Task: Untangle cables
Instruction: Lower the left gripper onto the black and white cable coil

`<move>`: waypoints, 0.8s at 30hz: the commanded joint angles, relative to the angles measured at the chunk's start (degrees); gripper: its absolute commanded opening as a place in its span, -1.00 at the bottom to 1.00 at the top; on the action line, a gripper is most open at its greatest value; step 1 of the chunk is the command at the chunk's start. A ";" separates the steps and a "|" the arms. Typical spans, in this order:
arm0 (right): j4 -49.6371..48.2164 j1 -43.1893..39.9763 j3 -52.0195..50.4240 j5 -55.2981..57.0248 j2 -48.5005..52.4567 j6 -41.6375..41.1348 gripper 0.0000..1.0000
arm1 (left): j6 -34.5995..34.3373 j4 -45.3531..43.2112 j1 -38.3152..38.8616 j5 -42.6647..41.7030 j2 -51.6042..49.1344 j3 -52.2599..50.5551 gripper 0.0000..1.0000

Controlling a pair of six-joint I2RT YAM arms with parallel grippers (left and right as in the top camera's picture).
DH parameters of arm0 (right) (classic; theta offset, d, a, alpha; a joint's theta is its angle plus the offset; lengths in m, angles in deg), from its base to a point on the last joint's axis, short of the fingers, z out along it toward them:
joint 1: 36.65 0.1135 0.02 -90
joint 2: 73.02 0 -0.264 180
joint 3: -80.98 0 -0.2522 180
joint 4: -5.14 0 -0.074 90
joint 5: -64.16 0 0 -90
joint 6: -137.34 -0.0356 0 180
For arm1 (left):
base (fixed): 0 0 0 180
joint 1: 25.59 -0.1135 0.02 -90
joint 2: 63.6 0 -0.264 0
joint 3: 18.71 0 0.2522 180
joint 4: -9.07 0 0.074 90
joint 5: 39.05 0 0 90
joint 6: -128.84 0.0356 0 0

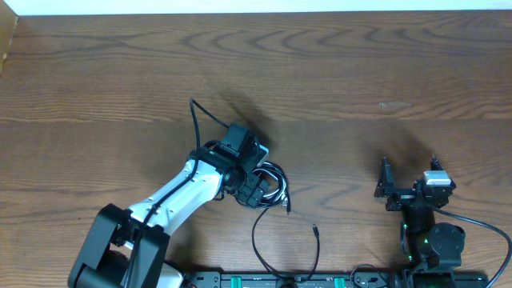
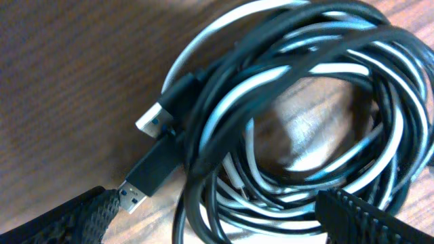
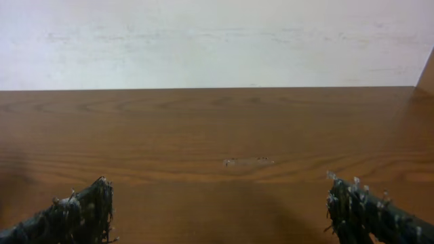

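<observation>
Centre of overhead view: left gripper splayed over cables, nothing held; risk on closing: several loops pinched together, whole coil dragged, plugs snagged tighter; lower right: right gripper splayed, empty.

The cables lie in a round, messy pile on the brown wood table. Black and white cords loop over each other. Two flat plugs stick out on the left: an upper plug and a lower plug with blue inside. The left gripper is spread wide, with its bumpy black fingers at the bottom corners. The lower plug's tip may be touching one of them.
</observation>
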 commanded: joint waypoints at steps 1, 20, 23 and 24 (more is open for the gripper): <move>0.26 0.35 -0.04 0.42 -0.31 0.70 0.99 | -1.20 -1.31 0.20 0.74 -0.46 1.33 0.98; 0.26 0.35 -0.04 0.42 -0.31 0.70 0.99 | -0.85 -2.89 1.90 5.29 -0.46 1.25 0.60; 0.26 0.35 -0.04 0.42 -0.31 0.70 0.99 | 0.70 -3.63 2.82 8.48 -0.46 1.25 0.61; 0.26 0.35 -0.04 0.42 -0.31 0.70 0.98 | 1.31 -4.02 3.04 8.52 -0.46 1.25 0.61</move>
